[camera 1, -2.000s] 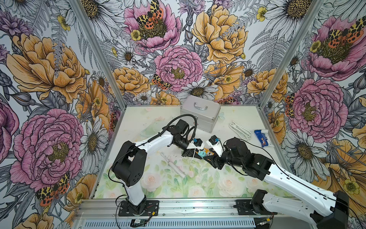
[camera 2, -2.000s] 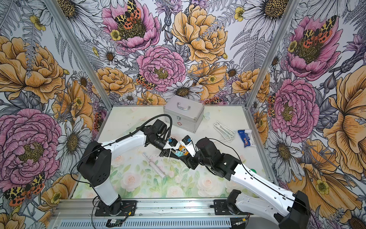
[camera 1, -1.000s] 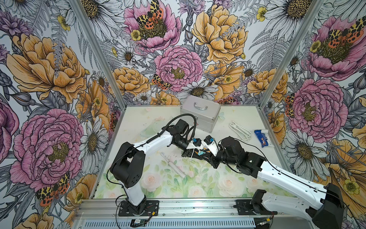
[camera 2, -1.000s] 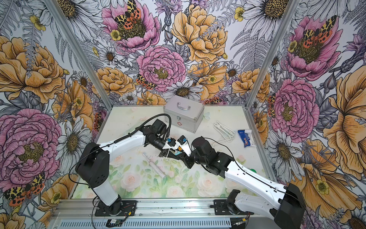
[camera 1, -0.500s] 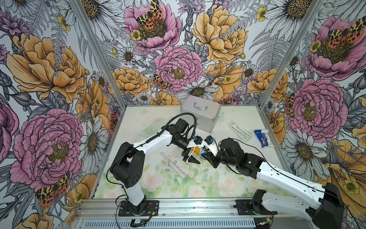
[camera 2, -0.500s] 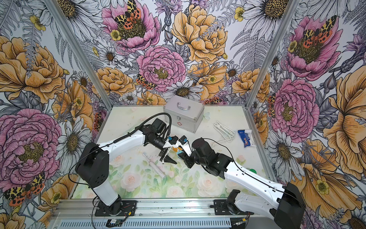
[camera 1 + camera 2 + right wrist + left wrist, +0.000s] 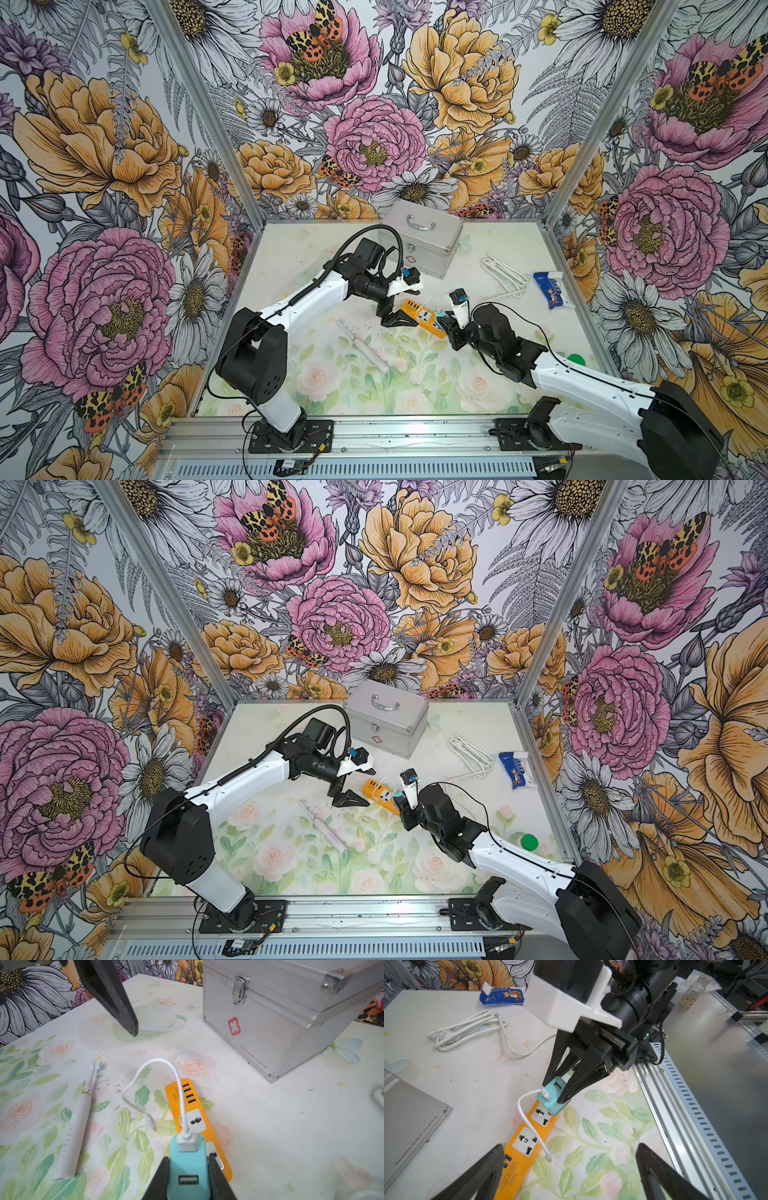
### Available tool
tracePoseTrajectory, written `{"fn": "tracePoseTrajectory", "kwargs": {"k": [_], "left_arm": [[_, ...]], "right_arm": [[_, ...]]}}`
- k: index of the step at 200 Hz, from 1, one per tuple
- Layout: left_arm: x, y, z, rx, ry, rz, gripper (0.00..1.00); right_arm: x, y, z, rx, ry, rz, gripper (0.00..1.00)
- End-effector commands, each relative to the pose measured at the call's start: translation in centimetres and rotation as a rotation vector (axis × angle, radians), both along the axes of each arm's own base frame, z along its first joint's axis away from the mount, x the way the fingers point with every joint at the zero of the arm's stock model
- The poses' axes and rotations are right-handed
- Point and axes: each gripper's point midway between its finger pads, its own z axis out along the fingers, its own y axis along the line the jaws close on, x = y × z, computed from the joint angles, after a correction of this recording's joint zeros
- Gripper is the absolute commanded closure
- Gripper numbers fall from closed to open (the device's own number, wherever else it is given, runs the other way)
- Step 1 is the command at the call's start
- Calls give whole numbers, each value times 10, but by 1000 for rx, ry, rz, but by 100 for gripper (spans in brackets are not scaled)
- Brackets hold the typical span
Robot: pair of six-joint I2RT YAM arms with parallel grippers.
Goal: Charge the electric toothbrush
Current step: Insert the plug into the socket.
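Note:
The electric toothbrush (image 7: 365,347) (image 7: 326,827) (image 7: 76,1118) lies flat on the floral mat, left of the orange power strip (image 7: 419,318) (image 7: 380,792) (image 7: 521,1153) (image 7: 187,1093); nothing touches it. A teal charger block (image 7: 553,1095) (image 7: 188,1167) is held in the air just over the strip's near end. My right gripper (image 7: 188,1158) (image 7: 444,322) (image 7: 401,802) is shut on it. A short white lead (image 7: 158,1064) (image 7: 527,1118) loops out of the block; its free end hangs in the air. My left gripper (image 7: 570,1147) (image 7: 392,316) (image 7: 345,794) hangs wide open over the strip's other end, holding nothing.
A silver case (image 7: 419,241) stands at the back middle. A looped white cable (image 7: 503,276) and a blue-and-white packet (image 7: 548,289) lie at the right. A green cap (image 7: 529,842) sits near the right front corner. The metal rail runs along the front edge.
My left gripper has gone from shut to wide open over the strip. The right arm edged left earlier with the teal block and is still moving.

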Motion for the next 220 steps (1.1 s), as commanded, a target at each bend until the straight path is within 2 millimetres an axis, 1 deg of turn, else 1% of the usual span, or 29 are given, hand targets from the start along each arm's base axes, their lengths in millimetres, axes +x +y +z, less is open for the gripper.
{"fn": "tracePoseTrajectory", "kwargs": {"k": [1,9,32,59,78,95,138,192,220], "left_arm": [[18,2,13,2,-66,119,1],[17,2,15,-4,-70,120,1],[23,1,20,-10,-47,162,1],[27,-2,22,-15,-11,196,1],[31,-4,20,-1,-11,232,1],[30,-5,18,3,-17,231,1],[28,-6,16,8,-17,231,1],[26,-8,15,3,-14,220,1],[25,-9,16,-1,-11,212,1]], "right_arm": [[12,9,13,56,-86,15,99],[13,8,9,51,-96,19,100],[17,4,0,44,-92,5,100],[18,4,-10,53,-77,-4,100],[18,3,-17,61,-78,-13,100],[18,4,-19,73,-88,-7,100],[16,4,-33,68,-60,-11,100],[8,-8,-53,51,-19,-45,100],[6,-17,-65,17,5,-85,100]]}}
